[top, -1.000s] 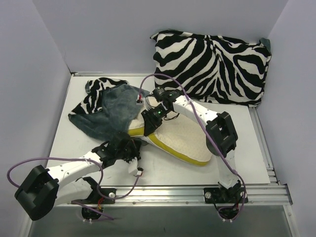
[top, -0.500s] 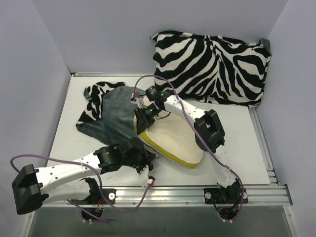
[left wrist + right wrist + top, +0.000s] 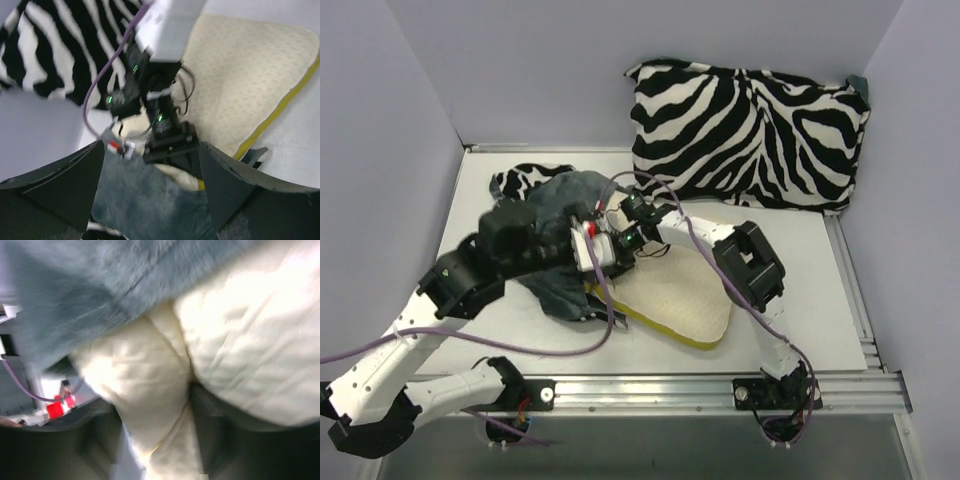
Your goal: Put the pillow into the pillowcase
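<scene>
The left claw (image 3: 151, 155) is wide open and holds nothing; it hangs over the grey-teal pillowcase (image 3: 570, 195), just beside the right claw (image 3: 620, 242); the right claw is pushed up against the yellow pillow (image 3: 675, 295), and it is about half open; the pillow lies on the surface (image 3: 810, 290), one end under the pillowcase; a zebra cushion (image 3: 750, 130) stands behind.

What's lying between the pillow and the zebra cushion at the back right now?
Top view: the right arm crosses that gap. Otherwise there is only bare white table between the pillow and the zebra cushion.
</scene>
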Motion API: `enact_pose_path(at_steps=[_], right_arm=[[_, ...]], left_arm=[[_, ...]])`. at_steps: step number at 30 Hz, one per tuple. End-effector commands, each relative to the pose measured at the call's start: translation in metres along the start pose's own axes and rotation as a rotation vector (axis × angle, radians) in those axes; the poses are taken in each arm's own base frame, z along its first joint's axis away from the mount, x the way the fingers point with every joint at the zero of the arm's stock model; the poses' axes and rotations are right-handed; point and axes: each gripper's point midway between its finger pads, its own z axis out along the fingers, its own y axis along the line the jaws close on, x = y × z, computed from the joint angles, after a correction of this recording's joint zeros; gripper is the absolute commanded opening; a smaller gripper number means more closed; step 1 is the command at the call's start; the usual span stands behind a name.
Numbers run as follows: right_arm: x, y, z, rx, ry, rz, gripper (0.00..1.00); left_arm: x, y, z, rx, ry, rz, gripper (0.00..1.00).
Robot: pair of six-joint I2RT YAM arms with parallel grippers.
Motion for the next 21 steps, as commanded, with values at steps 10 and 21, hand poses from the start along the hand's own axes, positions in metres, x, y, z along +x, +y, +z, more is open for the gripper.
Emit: enact_pose_path(at_steps=[10,21], right_arm=[[-0.027,0.017,-0.120,0.157,-0.303,0.024,0.49],[-0.003,-0.048,-0.076,0.149,-0.233,0.330,0.33]], left_arm=[[0.167,0.018,-0.007,-0.186,0.642,-0.989,0.68],[0.250,-0.006,0.030,-0.297,0.954,-0.888,0.72]])
